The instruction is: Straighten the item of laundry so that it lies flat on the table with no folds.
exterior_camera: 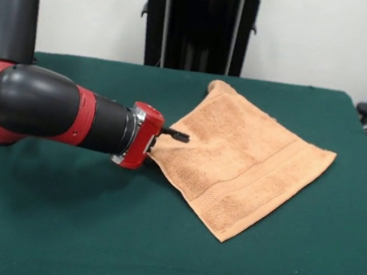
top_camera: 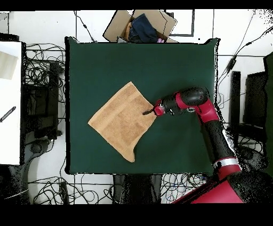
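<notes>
Reaching in low over the green surface (exterior_camera: 60, 230), the red and black arm (exterior_camera: 53, 113) lies almost level, its claw (exterior_camera: 176, 135) pointing at the peach-orange towel (exterior_camera: 247, 164). From where I stand the black tip sits right at the towel's edge, over the cloth on its 9 o'clock side, but I cannot tell whether the claw is wide, narrow, or pinching any cloth; the tip is too small and dark to read.

Looking from the front, the towel lies right of the surface's middle, turned like a diamond. One corner points toward 12 o'clock, near the far edge, and that corner looks slightly curled or bunched. Another corner points toward 3 o'clock, and a third toward 6 o'clock. A woven band stripe (exterior_camera: 258, 176) runs parallel to the edge between the 3 and 6 o'clock corners, just inside it. Most of the cloth looks flat.

Seen from overhead, the towel (top_camera: 121, 118) sits a little toward 9 o'clock of the surface's centre (top_camera: 176, 69), with the claw (top_camera: 146, 112) meeting it at its 3 o'clock side. Its 6 o'clock part narrows to a tapered tail. A cardboard box (top_camera: 139, 24) holding dark cloth stands off the surface at 12 o'clock. Cables (top_camera: 42, 58) lie tangled on the floor around the surface.
</notes>
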You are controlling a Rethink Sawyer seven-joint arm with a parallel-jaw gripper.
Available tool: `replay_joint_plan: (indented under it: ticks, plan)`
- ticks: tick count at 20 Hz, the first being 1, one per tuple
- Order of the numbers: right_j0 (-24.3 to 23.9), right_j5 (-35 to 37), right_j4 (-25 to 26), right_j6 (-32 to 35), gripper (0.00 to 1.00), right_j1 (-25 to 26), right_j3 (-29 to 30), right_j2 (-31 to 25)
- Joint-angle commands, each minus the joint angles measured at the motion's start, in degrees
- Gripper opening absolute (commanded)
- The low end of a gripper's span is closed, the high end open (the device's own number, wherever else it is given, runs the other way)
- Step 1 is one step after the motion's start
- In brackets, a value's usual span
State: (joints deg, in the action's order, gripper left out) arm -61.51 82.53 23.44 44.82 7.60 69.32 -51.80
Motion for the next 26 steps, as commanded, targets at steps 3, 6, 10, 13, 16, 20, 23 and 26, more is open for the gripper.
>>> replay_joint_plan:
  ticks: [3, 6, 10, 13, 16, 20, 23, 26]
  plan:
    - [0.2, 5.6, 2.9, -9.6, 1.00, -1.7, -3.8, 5.6]
    - [-1.2, 5.4, 2.7, -8.2, 1.00, -3.4, -0.8, 5.5]
    - [-1.8, 6.4, 2.4, -7.3, 1.00, -4.4, 0.5, 5.7]
    - [-2.0, 6.2, 2.5, -6.8, 1.00, -5.2, 1.3, 5.6]
    - [-1.8, 6.3, 2.8, -6.6, 1.00, -5.5, 1.2, 5.7]
    - [-1.5, 6.2, 3.0, -6.8, 1.00, -5.5, 1.1, 5.8]
    - [-1.5, 5.0, 3.0, -6.8, 1.00, -4.8, 1.4, 6.1]
    - [-1.7, 3.6, 3.3, -7.1, 1.00, -4.6, 2.0, 6.2]
